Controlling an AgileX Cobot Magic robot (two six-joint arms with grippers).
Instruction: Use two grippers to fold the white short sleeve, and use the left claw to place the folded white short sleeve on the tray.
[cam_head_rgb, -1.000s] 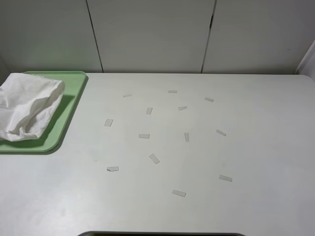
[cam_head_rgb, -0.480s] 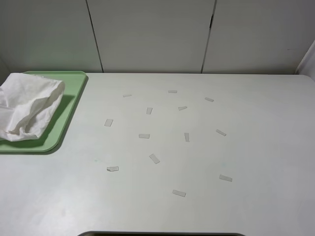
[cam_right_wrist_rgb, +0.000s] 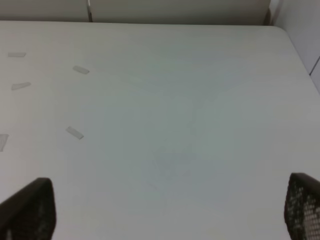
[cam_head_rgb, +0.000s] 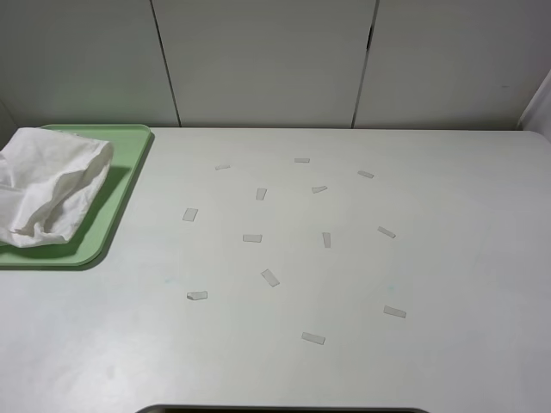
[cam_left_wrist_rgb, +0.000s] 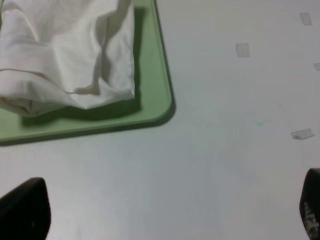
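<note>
The folded white short sleeve (cam_head_rgb: 47,185) lies bunched on the green tray (cam_head_rgb: 120,202) at the far left of the table. It also shows in the left wrist view (cam_left_wrist_rgb: 65,52), lying on the tray (cam_left_wrist_rgb: 157,85). My left gripper (cam_left_wrist_rgb: 170,212) is open and empty, its black fingertips (cam_left_wrist_rgb: 25,210) wide apart over bare table beside the tray's corner. My right gripper (cam_right_wrist_rgb: 165,212) is open and empty, its fingertips (cam_right_wrist_rgb: 30,212) wide apart over bare table on the right. Neither arm shows in the exterior high view.
Several small pieces of tape (cam_head_rgb: 270,277) are stuck across the middle of the white table (cam_head_rgb: 465,258). A white panelled wall (cam_head_rgb: 267,60) stands behind it. The table's right edge (cam_right_wrist_rgb: 300,55) shows in the right wrist view.
</note>
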